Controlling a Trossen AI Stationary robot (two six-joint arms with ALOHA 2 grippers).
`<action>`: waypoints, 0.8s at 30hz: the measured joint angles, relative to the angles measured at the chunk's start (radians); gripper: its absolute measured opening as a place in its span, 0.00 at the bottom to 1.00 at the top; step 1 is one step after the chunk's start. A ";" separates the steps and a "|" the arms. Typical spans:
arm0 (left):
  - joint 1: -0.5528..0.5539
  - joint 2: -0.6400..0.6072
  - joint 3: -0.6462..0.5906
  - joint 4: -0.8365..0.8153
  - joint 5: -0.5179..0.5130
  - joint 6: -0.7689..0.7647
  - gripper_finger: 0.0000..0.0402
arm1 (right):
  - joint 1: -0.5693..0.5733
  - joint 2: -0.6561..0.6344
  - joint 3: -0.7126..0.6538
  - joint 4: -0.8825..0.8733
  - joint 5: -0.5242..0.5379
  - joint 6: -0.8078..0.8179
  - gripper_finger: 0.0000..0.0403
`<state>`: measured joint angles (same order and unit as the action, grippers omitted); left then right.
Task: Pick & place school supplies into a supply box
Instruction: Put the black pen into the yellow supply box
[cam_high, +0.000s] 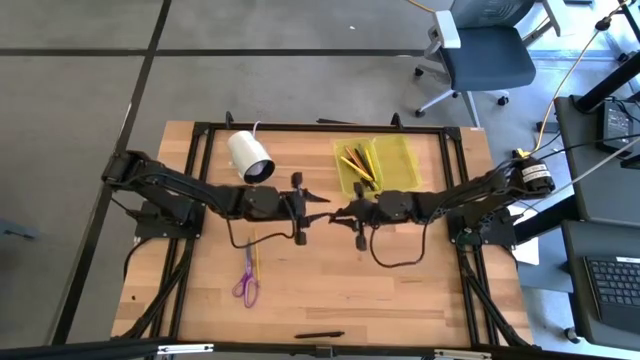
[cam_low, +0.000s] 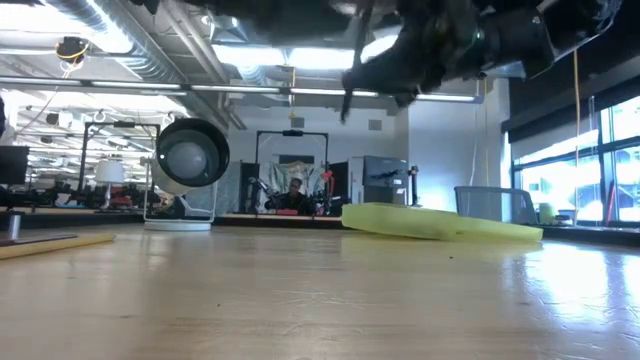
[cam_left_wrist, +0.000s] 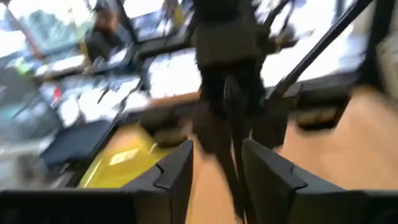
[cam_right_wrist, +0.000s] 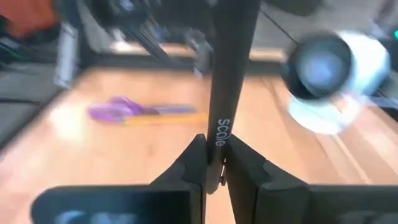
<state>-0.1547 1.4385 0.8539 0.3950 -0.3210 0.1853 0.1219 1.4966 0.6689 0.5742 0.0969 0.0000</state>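
Observation:
Both arms meet above the middle of the table. My right gripper (cam_right_wrist: 214, 158) is shut on a black pen (cam_right_wrist: 219, 118) with white lettering. My left gripper (cam_left_wrist: 217, 177) faces it from the left, open, with its fingers on either side of the pen's thin dark shaft (cam_left_wrist: 233, 155). The yellow-green supply box (cam_high: 378, 165) lies open at the far edge, just right of the middle, with several pencils in it. Purple scissors (cam_high: 246, 286) lie flat beside an orange pencil (cam_high: 255, 255) at the near left. Another black pen (cam_high: 320, 335) lies near the front edge. My right gripper pinches the black pen between its two fingers, just below the white lettering (cam_right_wrist: 217, 140). The fingers come about level from the table's right and lie across the pen. The pen stands roughly upright and hangs clear above the table (cam_low: 350, 85).
A white lamp (cam_high: 250, 156) with a cable stands at the far left of the table. An office chair (cam_high: 485, 50) stands beyond the far edge. Bare wood lies between the scissors and the table's right edge.

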 joint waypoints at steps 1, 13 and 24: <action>-0.002 -0.008 0.000 -0.041 -0.025 -0.015 0.34 | -0.007 -0.009 0.000 -0.039 0.025 0.010 0.10; -0.017 -0.016 0.000 -0.311 0.109 -0.276 0.35 | -0.349 -0.080 0.205 -0.810 0.033 0.261 0.10; -0.034 0.091 0.000 -0.348 0.245 -0.412 0.32 | -0.556 0.129 0.294 -0.931 -0.144 0.147 0.10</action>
<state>-0.1891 1.5292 0.8536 0.0465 -0.0761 -0.2270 -0.4342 1.6255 0.9631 -0.3566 -0.0472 0.1474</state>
